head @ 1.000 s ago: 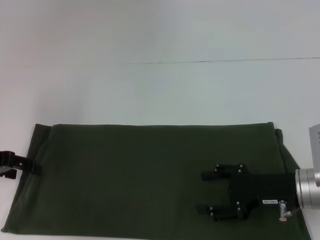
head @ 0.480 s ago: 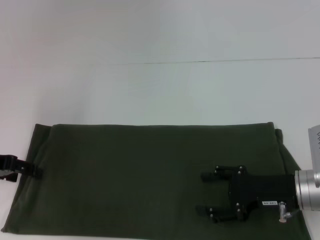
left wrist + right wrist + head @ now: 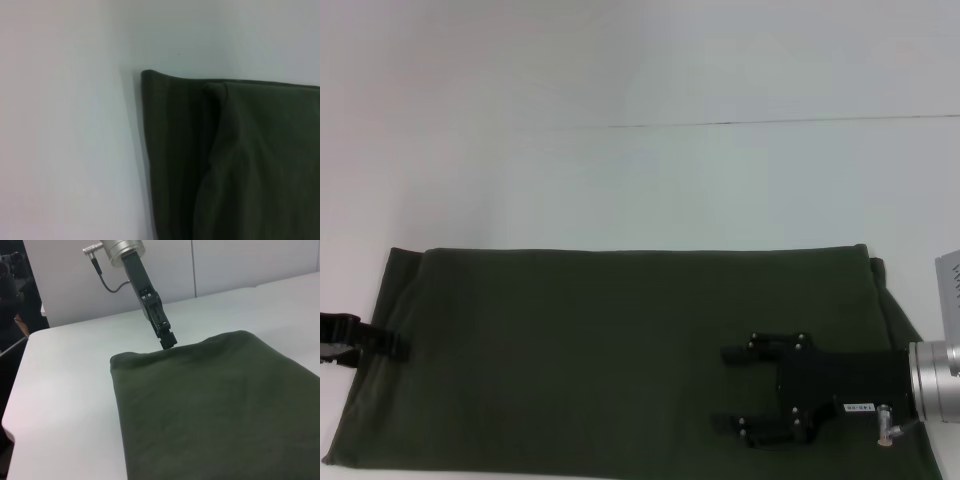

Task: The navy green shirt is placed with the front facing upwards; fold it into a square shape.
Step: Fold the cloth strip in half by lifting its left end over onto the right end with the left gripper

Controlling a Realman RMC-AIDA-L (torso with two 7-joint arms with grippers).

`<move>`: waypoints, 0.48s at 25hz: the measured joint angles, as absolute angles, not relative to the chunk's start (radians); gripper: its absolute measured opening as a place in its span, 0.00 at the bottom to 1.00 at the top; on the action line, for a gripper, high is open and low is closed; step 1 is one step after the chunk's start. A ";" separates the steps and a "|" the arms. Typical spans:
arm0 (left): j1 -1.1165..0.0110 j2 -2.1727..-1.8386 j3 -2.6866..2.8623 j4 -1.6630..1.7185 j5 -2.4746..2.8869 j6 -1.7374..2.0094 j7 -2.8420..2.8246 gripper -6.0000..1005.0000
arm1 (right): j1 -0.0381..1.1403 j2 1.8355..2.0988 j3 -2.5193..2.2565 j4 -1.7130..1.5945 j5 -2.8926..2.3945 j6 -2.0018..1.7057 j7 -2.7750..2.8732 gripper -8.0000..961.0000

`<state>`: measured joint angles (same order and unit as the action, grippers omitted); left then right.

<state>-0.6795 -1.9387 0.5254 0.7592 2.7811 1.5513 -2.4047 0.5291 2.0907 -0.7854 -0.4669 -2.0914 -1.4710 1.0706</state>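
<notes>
The navy green shirt (image 3: 620, 350) lies flat on the white table (image 3: 620, 180) as a long folded rectangle, plain side up. No lettering or collar shows. My right gripper (image 3: 720, 388) hovers open over the shirt's right part, its two fingers pointing left with nothing between them. My left gripper (image 3: 382, 343) is at the shirt's left edge, its narrow tip over the hem. Seen from the right wrist, the left gripper (image 3: 169, 340) looks narrow, its tip touching the shirt's (image 3: 210, 405) far edge. The left wrist view shows a shirt (image 3: 230, 160) corner with a soft crease.
A thin seam (image 3: 770, 122) runs across the table behind the shirt. A grey object (image 3: 950, 295) sits at the right edge. The table's edge and a dark area (image 3: 10, 355) lie beyond the shirt's near side.
My left gripper has crept slightly nearer and inward along the shirt's left edge. The right gripper has hardly moved. The shirt lies as before.
</notes>
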 joint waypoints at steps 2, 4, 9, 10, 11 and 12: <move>-0.679 -1.939 0.525 0.759 2.781 1.550 -2.405 0.82 | 0.529 2.091 -0.785 -0.466 -2.093 -1.471 1.071 0.90; -0.679 -1.939 0.527 0.759 2.781 1.549 -2.405 0.82 | 0.529 2.091 -0.785 -0.466 -2.093 -1.471 1.071 0.90; -0.679 -1.940 0.549 0.759 2.787 1.539 -2.410 0.82 | 0.529 2.091 -0.785 -0.466 -2.093 -1.471 1.071 0.90; -0.679 -1.940 0.550 0.759 2.789 1.539 -2.410 0.82 | 0.529 2.091 -0.785 -0.466 -2.093 -1.471 1.071 0.90; -0.679 -1.940 0.550 0.759 2.789 1.538 -2.410 0.82 | 0.529 2.091 -0.785 -0.465 -2.093 -1.471 1.072 0.90; -0.679 -1.940 0.551 0.759 2.789 1.538 -2.411 0.82 | 0.529 2.091 -0.785 -0.465 -2.093 -1.471 1.072 0.90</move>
<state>-0.6795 -1.9404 0.5505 0.7592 2.7892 1.5379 -2.4106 0.5292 2.0907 -0.7854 -0.4651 -2.0933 -1.4710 1.0718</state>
